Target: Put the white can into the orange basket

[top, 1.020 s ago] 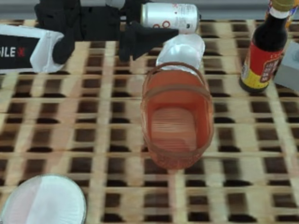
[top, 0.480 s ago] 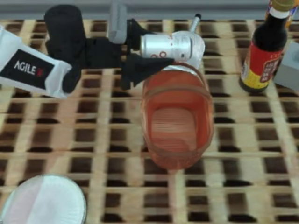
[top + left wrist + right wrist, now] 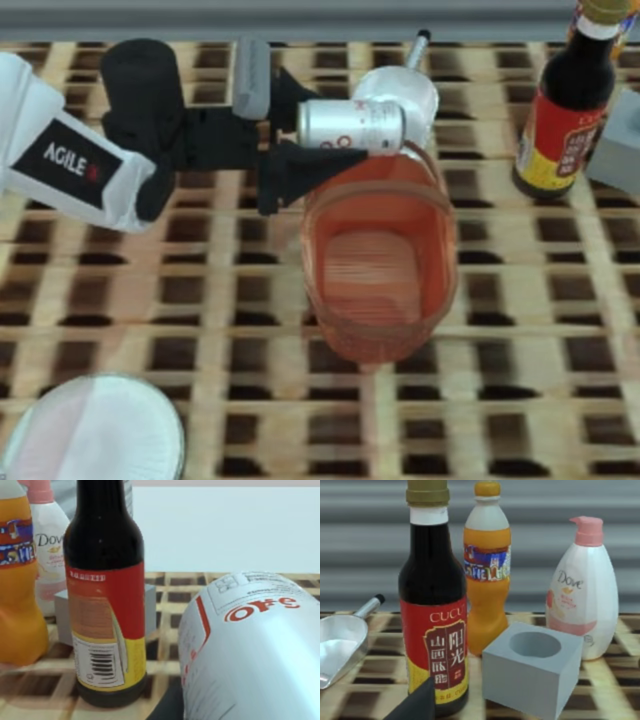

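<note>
- Status: my left gripper is clamped on the white can; can held on its side, upper centre of top view, above the far rim of the orange basket. Pickup done.
- Left wrist view: can fills the lower right of frame, lifted off the table.
- Remaining, my est.: carry can fwd over basket opening, lower, release. Basket interior shows empty; can not yet inside.
- Change vs earlier frames: 1.0 s ago can sat at top edge of top view, beyond the white scoop; now can is lower in frame, overlapping the basket rim. Arm has swung down-frame w/ it.
- Far right: dark bottle unmoved. My right arm: parked, out of top view; jaw state cannot tell.
</note>
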You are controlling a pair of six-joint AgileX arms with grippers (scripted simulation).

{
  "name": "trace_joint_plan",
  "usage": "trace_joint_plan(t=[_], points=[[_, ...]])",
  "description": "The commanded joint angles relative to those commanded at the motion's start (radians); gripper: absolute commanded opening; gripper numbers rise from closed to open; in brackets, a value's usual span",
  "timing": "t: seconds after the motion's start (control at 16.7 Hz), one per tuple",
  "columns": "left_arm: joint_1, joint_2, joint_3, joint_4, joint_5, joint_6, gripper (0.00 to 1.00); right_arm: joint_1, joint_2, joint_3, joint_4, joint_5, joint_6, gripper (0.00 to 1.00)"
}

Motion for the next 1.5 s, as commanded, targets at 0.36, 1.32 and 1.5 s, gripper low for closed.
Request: trace_joint_plan(t=[0.36, 1.32, 1.5], points=[[0.0, 0.0, 0.0, 0.0, 0.0, 0.0, 0.53, 0.0, 0.0, 0.0, 0.0, 0.0, 0.0, 1.0], [-0.004, -0.001, 0.001, 0.0, -0.001, 0.0, 1.0, 0.0, 0.0, 0.0, 0.0, 0.0, 0.0, 1.0], [0.01, -0.055, -0.014, -0.023, -0.033, -0.018, 1.0, 0.023, 0.06, 0.06, -0.052, -0.003, -0.033, 1.0]])
